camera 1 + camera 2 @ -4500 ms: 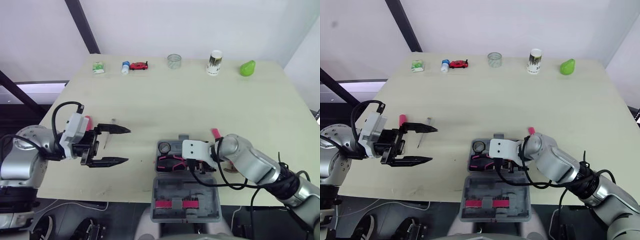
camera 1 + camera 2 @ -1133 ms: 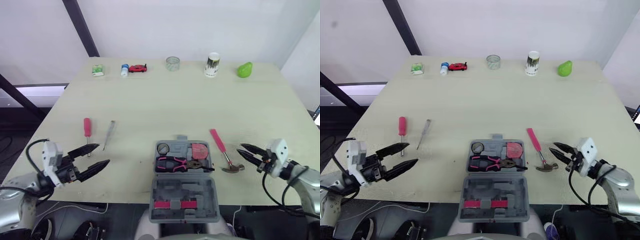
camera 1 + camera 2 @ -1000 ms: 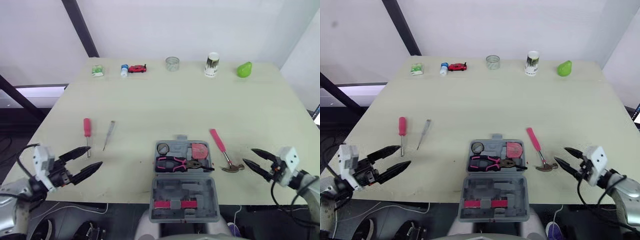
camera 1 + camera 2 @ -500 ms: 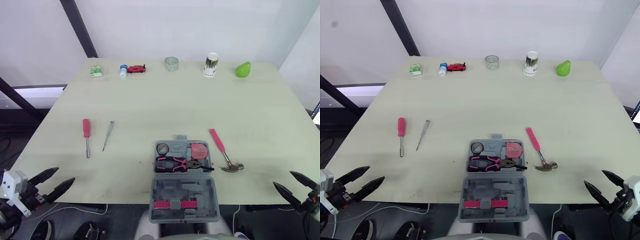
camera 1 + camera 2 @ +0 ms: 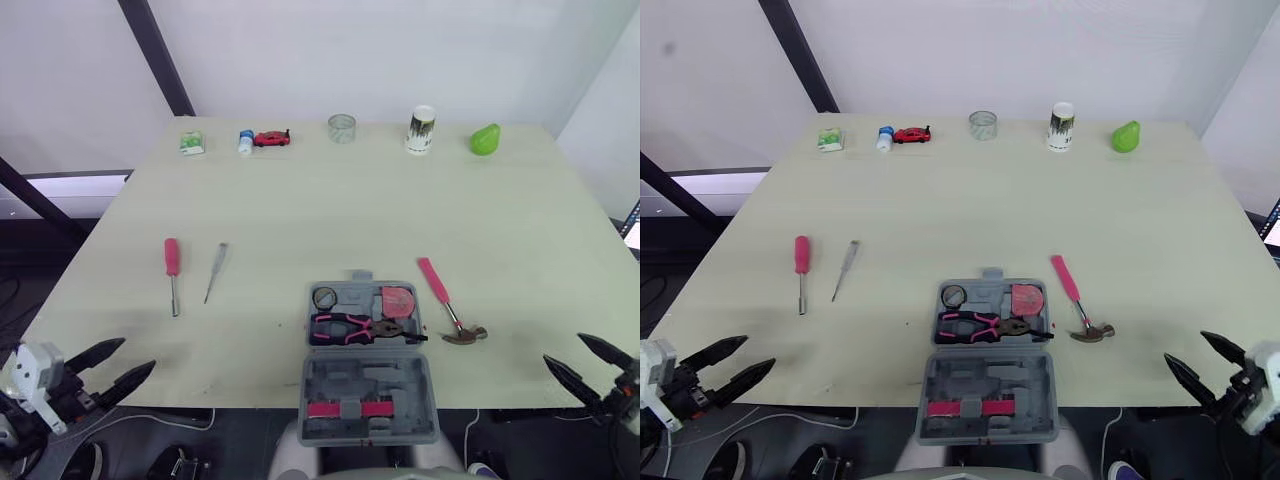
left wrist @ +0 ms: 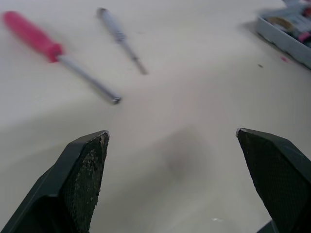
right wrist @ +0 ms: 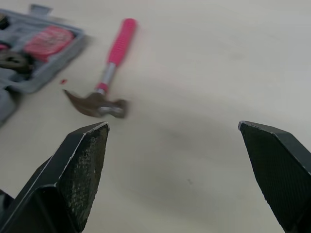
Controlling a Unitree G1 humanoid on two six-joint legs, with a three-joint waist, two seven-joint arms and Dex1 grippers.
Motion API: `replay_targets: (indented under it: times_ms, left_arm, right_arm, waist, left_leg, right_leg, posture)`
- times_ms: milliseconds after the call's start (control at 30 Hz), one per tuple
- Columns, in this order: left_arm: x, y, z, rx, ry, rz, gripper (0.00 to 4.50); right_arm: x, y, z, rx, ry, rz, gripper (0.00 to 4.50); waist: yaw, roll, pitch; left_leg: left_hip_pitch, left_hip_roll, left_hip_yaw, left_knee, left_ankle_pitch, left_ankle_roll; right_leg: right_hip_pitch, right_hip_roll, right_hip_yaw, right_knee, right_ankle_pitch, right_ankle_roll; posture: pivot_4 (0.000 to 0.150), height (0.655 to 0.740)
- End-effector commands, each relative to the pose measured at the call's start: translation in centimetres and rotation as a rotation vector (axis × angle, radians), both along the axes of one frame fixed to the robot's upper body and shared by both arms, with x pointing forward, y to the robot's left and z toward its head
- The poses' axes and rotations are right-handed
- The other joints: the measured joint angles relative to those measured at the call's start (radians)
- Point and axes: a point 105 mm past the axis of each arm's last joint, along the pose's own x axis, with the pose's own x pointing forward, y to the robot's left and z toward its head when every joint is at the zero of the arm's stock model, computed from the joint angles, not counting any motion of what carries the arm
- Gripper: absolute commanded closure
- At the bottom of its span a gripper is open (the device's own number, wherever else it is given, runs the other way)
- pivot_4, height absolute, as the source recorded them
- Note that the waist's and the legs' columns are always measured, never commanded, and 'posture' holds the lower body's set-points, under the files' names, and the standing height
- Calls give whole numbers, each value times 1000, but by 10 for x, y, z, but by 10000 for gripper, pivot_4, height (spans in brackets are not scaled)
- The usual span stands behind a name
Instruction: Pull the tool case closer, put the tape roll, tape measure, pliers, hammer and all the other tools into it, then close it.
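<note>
Both sets of jaws, spread and empty, hover off the surface [image 5: 330, 210] edge; hammer [image 5: 435, 283], pink screwdriver [image 5: 171, 257] and grey screwdriver [image 5: 216, 270] lie unpacked beside the open case [image 5: 370, 388].

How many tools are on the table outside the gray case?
3. A pink-handled screwdriver and a thin gray screwdriver lie side by side left of the tool case; the pink-handled hammer lies just right of it.

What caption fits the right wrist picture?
Open right end effector facing the pink-handled hammer lying on the table beside the tool case.
</note>
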Motion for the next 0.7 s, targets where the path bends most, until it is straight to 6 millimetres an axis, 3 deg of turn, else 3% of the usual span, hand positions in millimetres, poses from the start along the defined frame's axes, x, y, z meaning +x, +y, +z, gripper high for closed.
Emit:
replay_targets:
  times_ms: [33,267,467,533,567,600,667,700]
  left_arm:
    - [19,-36,14,24,-69,-155,0]
    - [40,-91,25,14,-77,-366,0]
    - [41,-119,18,20,-35,-503,0]
    - [39,-129,12,22,-5,-566,0]
    - [39,-133,10,24,4,-590,5359]
    - [39,-135,8,25,11,-606,7648]
    - [40,-137,4,31,21,-623,20106]
    - [40,-138,2,38,26,-633,23781]
  right_arm:
    - [8,25,11,-17,-4,101,135]
    - [20,71,11,-31,24,334,135]
    - [27,88,1,-94,26,444,135]
    - [28,95,-5,-151,24,508,5247]
    - [29,99,-7,-166,22,532,8087]
    - [30,102,-8,-179,21,551,11831]
    - [31,106,-12,-206,25,583,25310]
    - [31,109,-14,-217,30,606,28879]
  waist:
    - [3,0,0]
    - [0,-1,0]
    - [0,-1,0]
    - [1,-1,0]
    - [1,-1,0]
    - [1,-1,0]
    - [1,-1,0]
    - [2,-1,0]
  left_leg:
    - [0,0,0,0,0,0]
    - [-1,-4,0,0,0,0]
    - [-1,-4,0,0,0,0]
    - [-1,-4,1,0,0,0]
    - [-1,-4,1,1,0,0]
    - [-1,-5,2,1,0,0]
    - [-1,-5,3,1,0,0]
    - [-1,-5,3,1,0,0]
  right_leg:
    - [0,0,0,0,0,0]
    - [0,1,0,0,2,3]
    - [0,3,1,0,2,3]
    - [0,3,1,0,2,3]
    - [0,3,1,0,2,3]
    - [0,3,1,0,2,3]
    - [0,3,1,0,2,3]
    - [0,3,1,0,2,3]
  posture:
    - [1500,7400]
    - [1500,7400]
    - [1500,7400]
    - [1500,7400]
    - [1500,7400]
    - [1500,7400]
    - [1500,7400]
    - [1500,7400]
